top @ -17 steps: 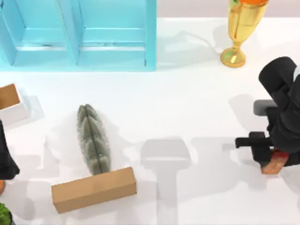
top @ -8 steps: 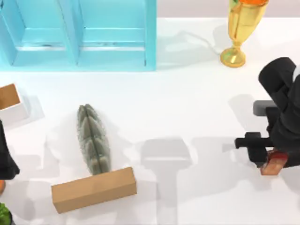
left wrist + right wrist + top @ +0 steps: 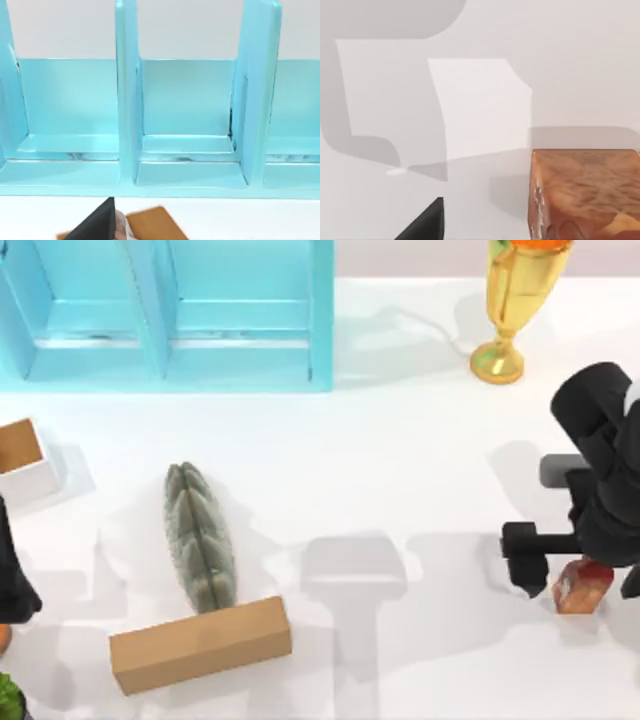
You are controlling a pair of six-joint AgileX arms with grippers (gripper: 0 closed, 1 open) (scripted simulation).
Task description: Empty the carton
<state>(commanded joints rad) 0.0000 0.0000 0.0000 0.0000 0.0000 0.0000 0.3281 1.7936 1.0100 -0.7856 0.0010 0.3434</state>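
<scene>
Right gripper (image 3: 582, 575) sits at the table's (image 3: 420, 460) right edge, over the carton (image 3: 581, 587), fingers spread wide on either side of it, apparently not touching. Top view gives the carton's red top under the arm; right wrist view gives its glossy brown side (image 3: 585, 192) standing on the white surface. Left arm (image 3: 12, 575) parked at the left edge; left wrist view faces the blue shelf (image 3: 190, 125).

1. The carton (image 3: 580, 587) is partly covered by the right arm (image 3: 605, 490) in the top view.
2. The trophy (image 3: 515, 300) and the blue shelf unit (image 3: 170, 315) are cut off at the top edge.
</scene>
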